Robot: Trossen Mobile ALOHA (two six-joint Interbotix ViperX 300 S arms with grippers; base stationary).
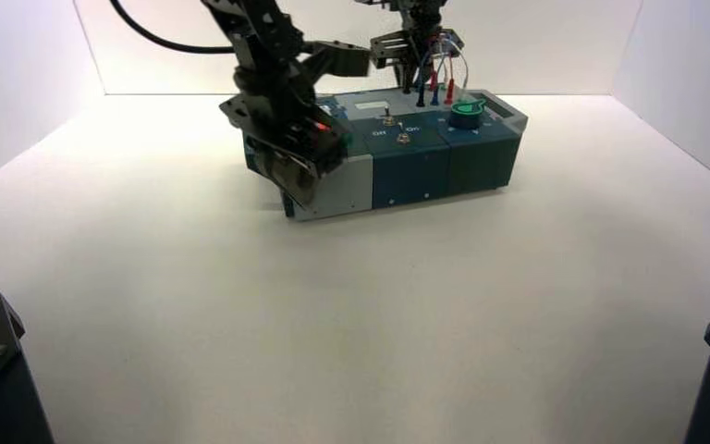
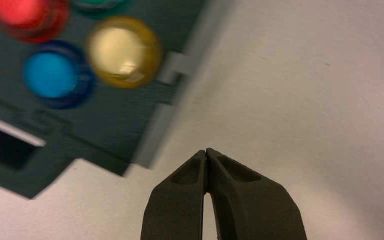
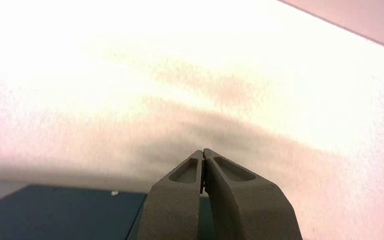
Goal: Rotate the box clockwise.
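High view has the left tool (image 2: 206, 150) nearest, fingers pinched together with nothing in them, just off the box's left end, and I can't tell if it's touching. Right next to it are the yellow button (image 2: 122, 52) and blue button (image 2: 52, 75), so if it swings inward too high it'll probably mash those instead of pushing the wall. The box (image 1: 411, 176) sits between the two tools, flat on the surface (image 1: 333, 324) and a bit skewed. My guess is a clockwise turn wants the left end shoved away and the right end brought nearer; if only one tool pushes, or pushes too close to the middle, the whole thing might just slide. Farther off is the right tool (image 3: 203, 150), also closed and empty, by the box's far side. The looped wires (image 1: 448, 74) are right by that arm, so a careless sweep could snag or unplug one.
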